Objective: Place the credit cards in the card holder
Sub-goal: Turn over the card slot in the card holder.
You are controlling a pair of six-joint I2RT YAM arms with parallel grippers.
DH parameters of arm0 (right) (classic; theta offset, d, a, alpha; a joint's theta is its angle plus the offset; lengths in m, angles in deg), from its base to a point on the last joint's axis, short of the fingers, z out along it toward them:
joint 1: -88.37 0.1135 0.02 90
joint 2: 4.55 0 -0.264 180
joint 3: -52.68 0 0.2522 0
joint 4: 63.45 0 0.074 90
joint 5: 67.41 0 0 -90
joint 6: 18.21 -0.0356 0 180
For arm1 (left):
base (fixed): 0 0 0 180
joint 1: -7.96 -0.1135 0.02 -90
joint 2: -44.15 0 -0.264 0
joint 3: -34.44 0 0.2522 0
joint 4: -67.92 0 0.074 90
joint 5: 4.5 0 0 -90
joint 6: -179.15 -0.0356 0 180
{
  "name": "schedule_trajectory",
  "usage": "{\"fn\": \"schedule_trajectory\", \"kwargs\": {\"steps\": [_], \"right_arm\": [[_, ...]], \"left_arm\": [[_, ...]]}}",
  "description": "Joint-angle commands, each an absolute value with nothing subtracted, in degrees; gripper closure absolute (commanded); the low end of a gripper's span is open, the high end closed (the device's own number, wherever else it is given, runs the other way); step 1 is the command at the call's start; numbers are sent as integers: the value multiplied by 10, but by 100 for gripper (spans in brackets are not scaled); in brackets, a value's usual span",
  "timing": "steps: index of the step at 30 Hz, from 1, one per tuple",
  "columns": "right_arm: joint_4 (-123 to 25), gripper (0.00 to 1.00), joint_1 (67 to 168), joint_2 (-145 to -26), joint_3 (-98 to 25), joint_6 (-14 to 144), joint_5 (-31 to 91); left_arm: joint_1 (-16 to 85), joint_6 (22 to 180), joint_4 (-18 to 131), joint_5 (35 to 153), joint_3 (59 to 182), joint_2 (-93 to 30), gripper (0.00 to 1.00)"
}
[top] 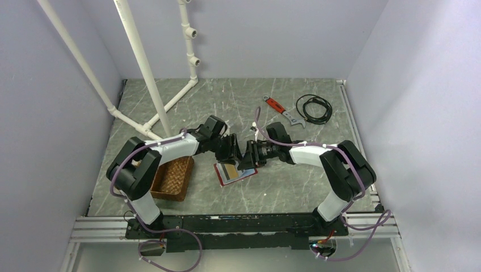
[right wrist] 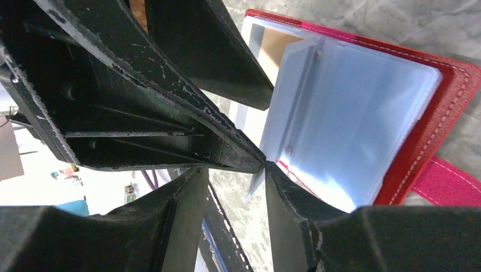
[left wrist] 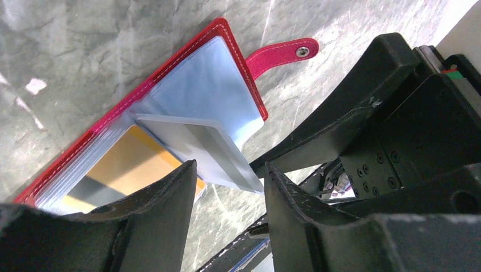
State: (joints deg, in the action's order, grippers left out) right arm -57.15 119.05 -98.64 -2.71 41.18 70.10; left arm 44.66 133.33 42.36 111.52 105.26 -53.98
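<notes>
left gripper (left wrist: 231, 170) jaws apart, right gripper (right wrist: 235, 168) jaws apart, nothing clamped. clear sleeve page stands half-turned in open card holder (left wrist: 227, 42), corner just below left tips, edge between right tips. i'd turn it flat, go slow, pin holder.

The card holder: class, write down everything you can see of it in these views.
The card holder is a red, leather-like folding case with pale stitching and a strap tab bearing a metal snap. It lies open, flat on the grey marbled table, clear plastic sleeves facing up. A gold-brown card with a dark stripe sits in one sleeve; a clear sleeve page stands up slanted from the fold.
</notes>
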Motion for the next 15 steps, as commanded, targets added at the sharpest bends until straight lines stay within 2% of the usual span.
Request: {"fn": "schedule_trajectory", "kwargs": {"steps": [1,15], "right_arm": [[-601,55,1206,-978,-52,410,713],[-616,55,1234,-1008,-65,401,717]], "left_arm": [[442,1325,400,1087,1044,-489,48],[437,1353,352,1056,1026,-466,55]]}}
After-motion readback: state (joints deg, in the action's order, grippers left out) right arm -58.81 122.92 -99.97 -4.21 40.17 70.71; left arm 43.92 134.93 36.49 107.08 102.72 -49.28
